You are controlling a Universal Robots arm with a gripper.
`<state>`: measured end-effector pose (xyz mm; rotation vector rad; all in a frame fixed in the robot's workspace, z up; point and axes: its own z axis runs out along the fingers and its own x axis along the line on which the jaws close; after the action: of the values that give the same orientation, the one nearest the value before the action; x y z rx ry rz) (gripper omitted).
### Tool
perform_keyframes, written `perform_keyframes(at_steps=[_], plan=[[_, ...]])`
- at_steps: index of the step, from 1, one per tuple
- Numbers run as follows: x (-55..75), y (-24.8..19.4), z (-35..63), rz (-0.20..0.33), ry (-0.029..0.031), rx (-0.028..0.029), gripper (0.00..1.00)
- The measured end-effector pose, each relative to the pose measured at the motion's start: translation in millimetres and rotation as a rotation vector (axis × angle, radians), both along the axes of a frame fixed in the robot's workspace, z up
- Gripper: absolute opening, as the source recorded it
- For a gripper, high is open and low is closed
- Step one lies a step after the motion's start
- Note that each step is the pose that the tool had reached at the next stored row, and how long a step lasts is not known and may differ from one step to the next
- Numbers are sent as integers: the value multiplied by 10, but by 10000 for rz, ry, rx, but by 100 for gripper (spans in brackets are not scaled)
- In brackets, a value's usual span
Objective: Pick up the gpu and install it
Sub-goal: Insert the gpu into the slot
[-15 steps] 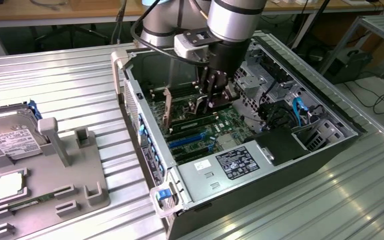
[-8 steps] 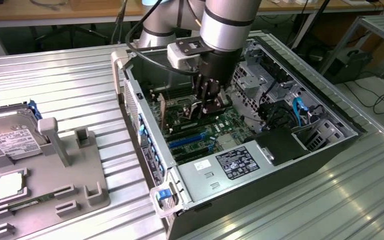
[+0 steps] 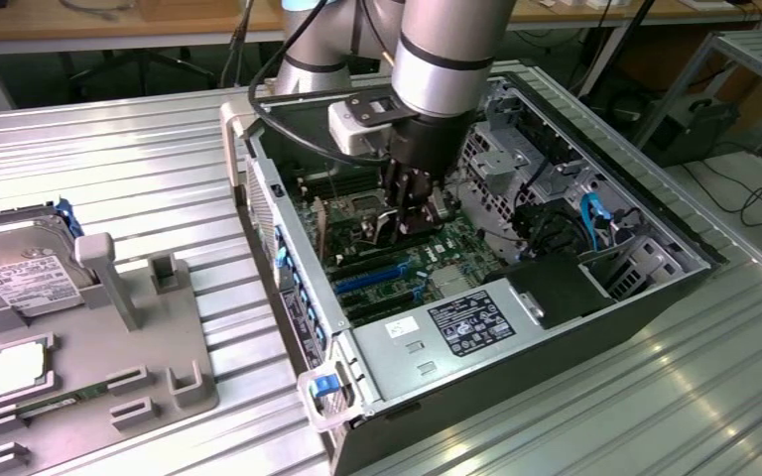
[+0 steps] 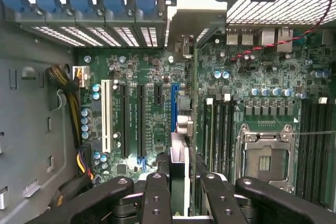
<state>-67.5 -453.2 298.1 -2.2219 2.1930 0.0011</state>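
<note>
**Holding the gpu edge-on over the board, long axis in line with the blue slot**

Starting nearest the wrist: gripper pinched on the gpu, one dark finger on each flat face, nothing loose between them. Held upright, seen edge-on from the wrist view as a thin strip running straight away from the fingertips towards the rear wall of the case. Pale metal bracket at the far end, close up against that rear wall and apparently beside the row of vented slot covers; touching or just short of them, cannot tell.

Below the gpu, on the motherboard: long blue slot lying parallel to the gpu's long axis and just beside its lower edge. Set between that blue slot and the bank of memory slots, so seemingly a shade off the slot line rather than squarely over it. Not yet seated, by the look of it, though the bottom edge is hidden.

Seen from the exterior view: gripper reaching down inside the open case, gpu hanging from it over the middle of the board, blue slots nearer the case's front edge.

Farthest off: processor socket, well apart.
</note>
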Motion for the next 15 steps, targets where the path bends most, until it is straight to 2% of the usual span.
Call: perform_keyframes(at_steps=[2,5,7,10,15], plan=[[-1,0,-25,9,-39,3,27],[-2,0,-79,-19,-37,2,27],[-4,0,-99,-52,18,2,27],[-3,0,-135,-68,65,1,27],[-3,-3,-144,-68,77,3,27]])
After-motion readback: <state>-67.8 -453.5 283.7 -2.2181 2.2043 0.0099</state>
